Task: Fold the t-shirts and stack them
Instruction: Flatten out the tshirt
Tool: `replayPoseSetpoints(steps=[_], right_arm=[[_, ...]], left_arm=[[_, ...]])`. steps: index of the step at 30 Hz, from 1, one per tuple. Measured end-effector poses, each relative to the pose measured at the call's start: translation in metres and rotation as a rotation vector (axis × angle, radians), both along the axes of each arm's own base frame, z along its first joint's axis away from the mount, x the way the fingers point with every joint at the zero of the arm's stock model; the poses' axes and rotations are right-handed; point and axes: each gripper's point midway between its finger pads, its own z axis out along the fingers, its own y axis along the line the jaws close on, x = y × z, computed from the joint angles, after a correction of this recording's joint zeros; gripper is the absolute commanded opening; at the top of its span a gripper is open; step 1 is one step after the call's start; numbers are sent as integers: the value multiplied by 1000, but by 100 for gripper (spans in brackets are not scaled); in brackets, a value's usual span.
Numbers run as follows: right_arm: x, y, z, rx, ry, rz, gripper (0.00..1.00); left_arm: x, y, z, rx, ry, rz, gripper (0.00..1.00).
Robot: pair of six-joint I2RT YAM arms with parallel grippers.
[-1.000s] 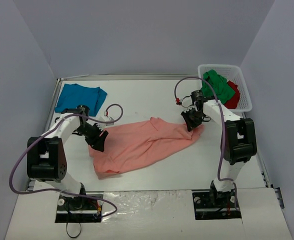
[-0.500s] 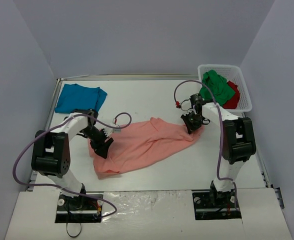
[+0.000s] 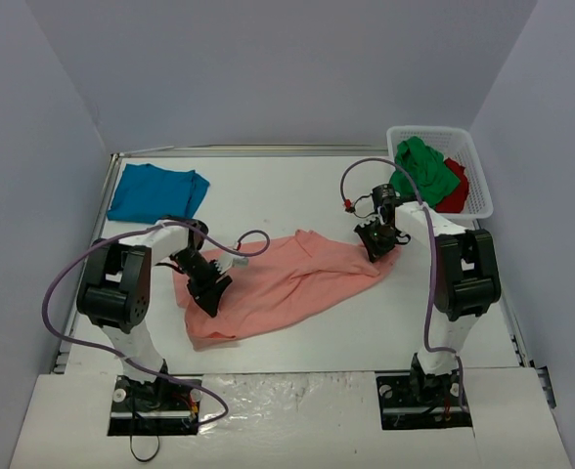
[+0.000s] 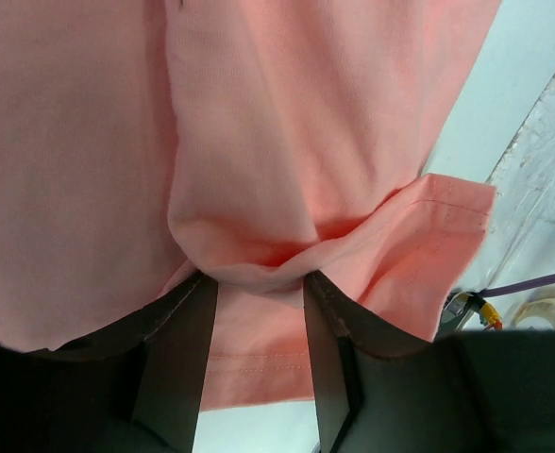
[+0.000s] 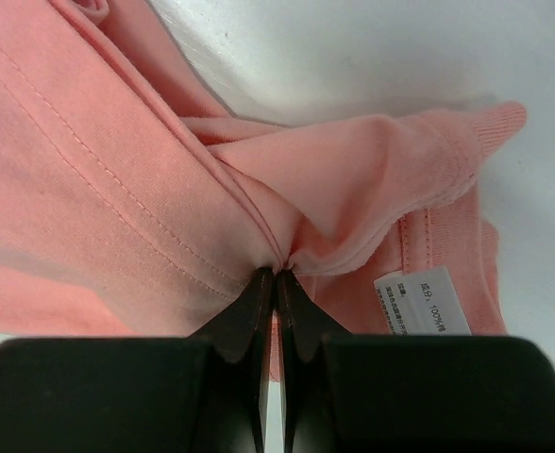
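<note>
A salmon-pink t-shirt (image 3: 287,283) lies crumpled across the middle of the table. My left gripper (image 3: 209,291) is low over its left part. In the left wrist view its jaws (image 4: 259,278) stand apart, a bunched fold of the pink cloth (image 4: 306,142) sits right at the fingertips, and a hem lies between the fingers. My right gripper (image 3: 377,239) is at the shirt's right end. In the right wrist view it (image 5: 277,272) is shut on a pinched edge of the pink cloth (image 5: 117,189), beside a white care label (image 5: 421,300). A teal-blue t-shirt (image 3: 155,191) lies at the back left.
A white mesh basket (image 3: 478,166) stands at the back right with a green t-shirt (image 3: 424,168) and a red one (image 3: 456,191) in it. Purple cables loop beside both arms. The table's near edge carries a crinkled white sheet (image 4: 551,142).
My left gripper has moved right and nearer, from the shirt's left edge onto the cloth. The right gripper has stayed shut on the shirt's right end, shifting only slightly.
</note>
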Motion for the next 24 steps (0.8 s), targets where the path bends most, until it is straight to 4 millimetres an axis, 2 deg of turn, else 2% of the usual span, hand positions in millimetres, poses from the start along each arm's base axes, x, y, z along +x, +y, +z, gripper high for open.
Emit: replayPoseSetpoints(steps=[4,5,6,7,10,12,16,19,24], right_arm=[[1,-3,-1,-18,-4,-5,0],[1,-4,-1,-21,-5,-5,0],[1,-4,-1,-24,-5,-6,0],[1,-5,-1,-26,-6,-7,0],[1,-5,-1,-27,-7,-7,0],[1,-5,-1,-27,-7,-7,0],[1,-5,-1,-27,-8,-7,0],[1,-5,-1,-30,-8,-8,0],[2,-6,-1,-34,-10,-9,0]], left_arm=[[-1,-6,-1,10,11,-7,36],[-2,-7,-2,17,13,-10,31],[-3,-9,-3,26,17,-15,20],[-2,-9,-4,35,21,-14,16],[1,-9,-8,73,39,6,17],[2,-9,-8,89,61,25,22],[8,-10,-7,133,92,60,20],[27,-11,-6,162,66,75,24],[75,-13,-3,194,-57,93,25]])
